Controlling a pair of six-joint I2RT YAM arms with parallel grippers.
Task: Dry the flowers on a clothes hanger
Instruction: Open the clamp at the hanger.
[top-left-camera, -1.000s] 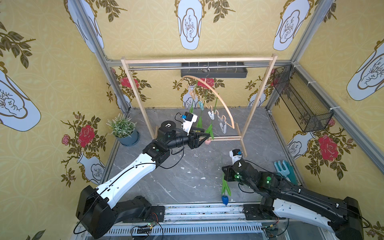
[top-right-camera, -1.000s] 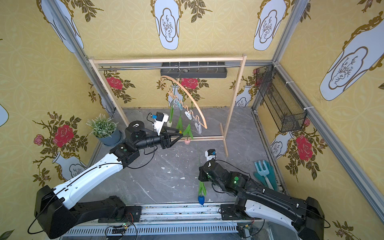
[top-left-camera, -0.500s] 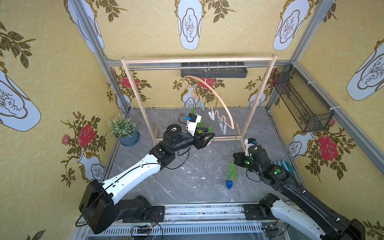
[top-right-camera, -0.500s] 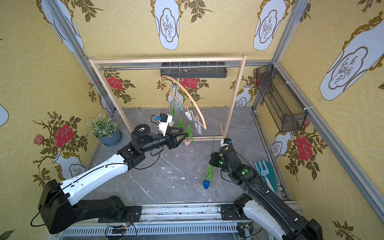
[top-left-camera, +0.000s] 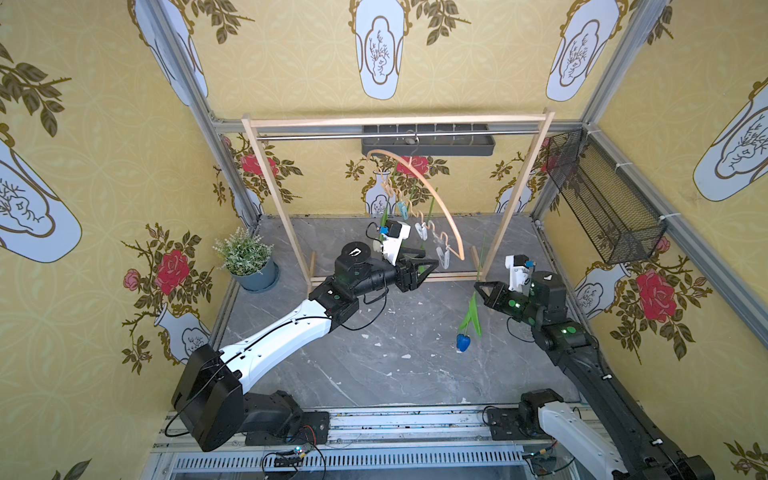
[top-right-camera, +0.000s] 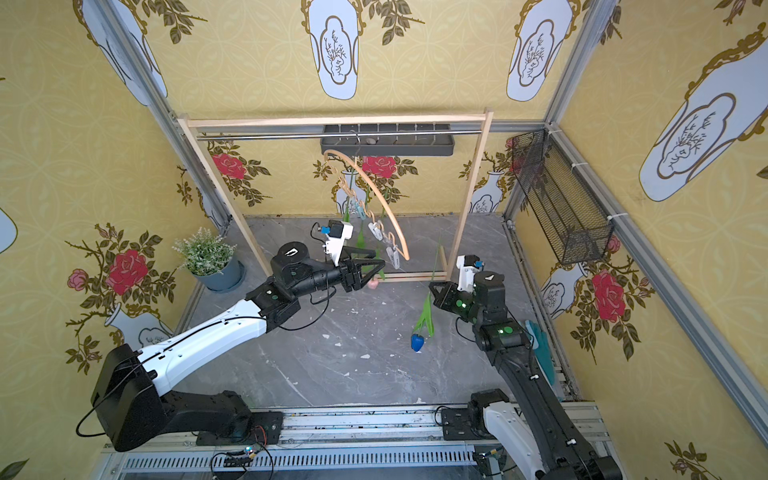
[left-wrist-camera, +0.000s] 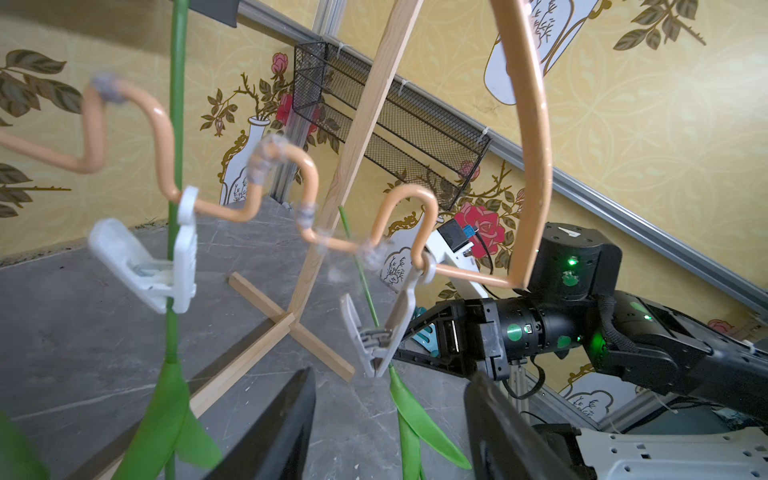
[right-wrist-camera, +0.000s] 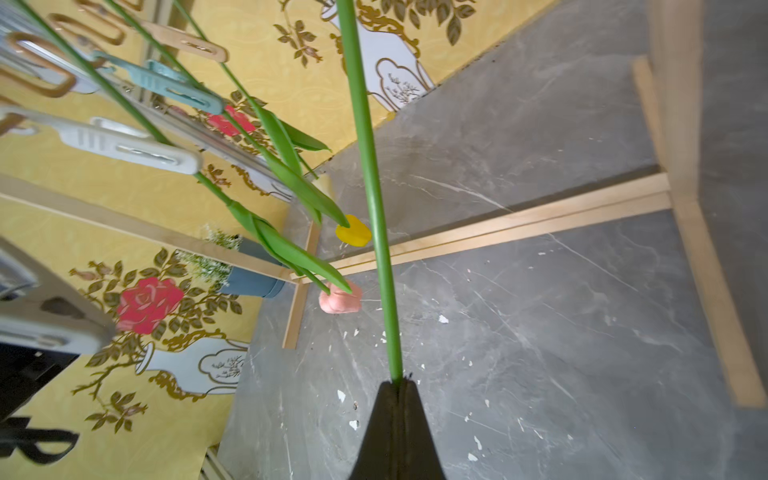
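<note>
Near right: blue tulip (top-left-camera: 471, 312) hangs head-down, its stem pinched between the pressed-together jaws of the right gripper (top-left-camera: 478, 286) — the stem's top runs up beside the end peg (left-wrist-camera: 386, 328). Just left of that peg sits the left gripper (top-left-camera: 430, 265), jaws spread, gripping nothing. Farther back the clothes hanger (top-left-camera: 440, 199) hangs from the rack (top-left-camera: 399, 121) rail — pink tulip (right-wrist-camera: 340, 301) and yellow tulip (right-wrist-camera: 353, 236) pegged head-down
</note>
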